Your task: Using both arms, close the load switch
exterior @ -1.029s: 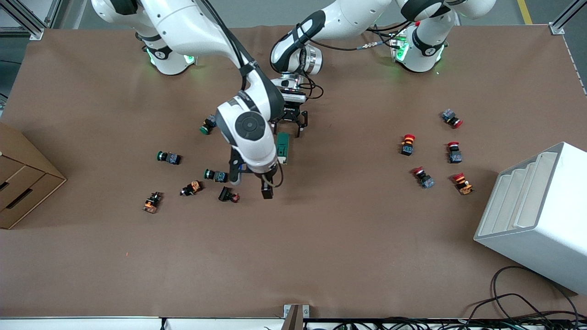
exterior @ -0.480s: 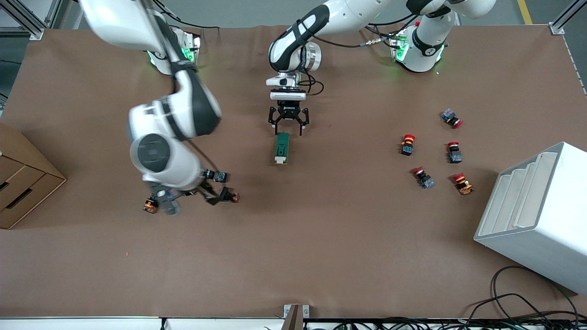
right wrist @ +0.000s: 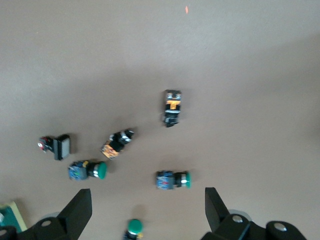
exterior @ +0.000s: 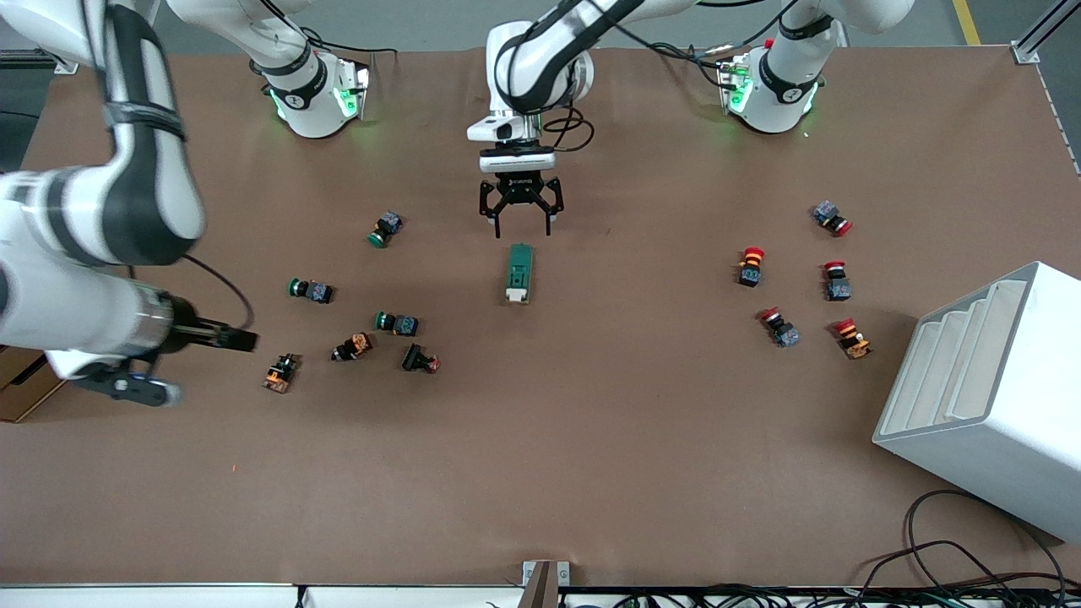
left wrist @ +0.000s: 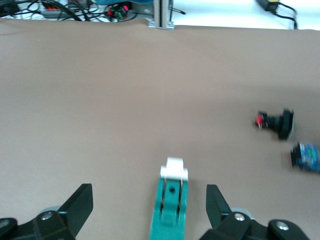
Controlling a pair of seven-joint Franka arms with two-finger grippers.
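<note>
The load switch [exterior: 518, 273] is a dark-green block with a white tab at its end nearer the front camera, and it lies flat mid-table. My left gripper [exterior: 521, 221] is open and empty, hovering over the table just past the switch's end toward the bases. In the left wrist view the switch [left wrist: 170, 210] lies between the spread fingers of the left gripper [left wrist: 149, 195]. My right arm [exterior: 93, 325] is swung out over its end of the table. In the right wrist view the right gripper [right wrist: 147, 200] is open and empty above the push buttons. One corner of the switch [right wrist: 9, 215] shows there too.
Green-capped buttons [exterior: 384, 228], [exterior: 310, 290], [exterior: 397, 323], two orange-marked ones [exterior: 352, 346] and a black one [exterior: 420, 361] lie toward the right arm's end. Several red-capped buttons [exterior: 750, 264] and a white rack [exterior: 988, 388] are at the left arm's end.
My right arm has swung from beside the switch out across the push buttons to its end of the table. My left gripper has drawn back a little from the switch. The switch has not moved.
</note>
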